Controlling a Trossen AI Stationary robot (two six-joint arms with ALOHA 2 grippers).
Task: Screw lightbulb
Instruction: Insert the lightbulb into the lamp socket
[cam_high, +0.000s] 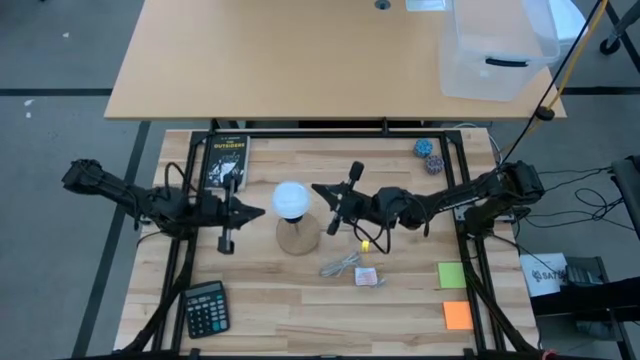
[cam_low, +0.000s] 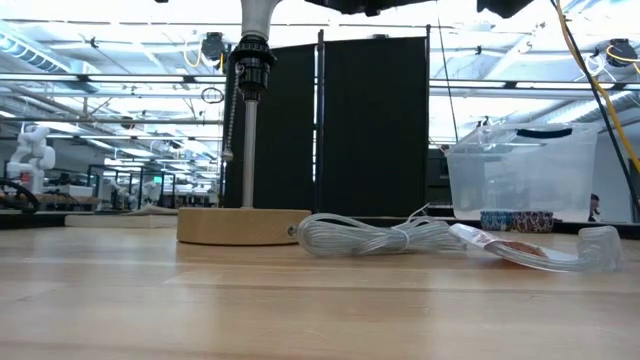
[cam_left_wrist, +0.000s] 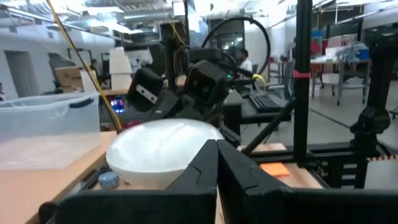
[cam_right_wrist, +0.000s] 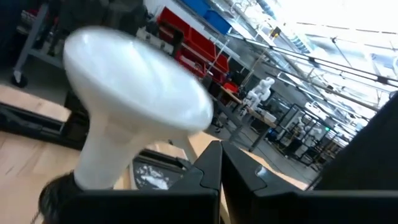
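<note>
low view: lightbulb (cam_low: 258, 12) dome cut off by top edge | right wrist view: lightbulb base blurred

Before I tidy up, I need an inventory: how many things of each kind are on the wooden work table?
Lightbulb: 1
Lamp stand: 1
Book: 1
Calculator: 1
Sticky note pads: 2, green and orange
Patterned balls: 2
Coiled cord with tag: 1
Total: 9

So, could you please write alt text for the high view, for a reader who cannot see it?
A white lightbulb sits atop a lamp stand at the middle of a wooden table, with the left end effector and right end effector shut on either side of it. A calculator, a book and sticky notes lie around.
</note>
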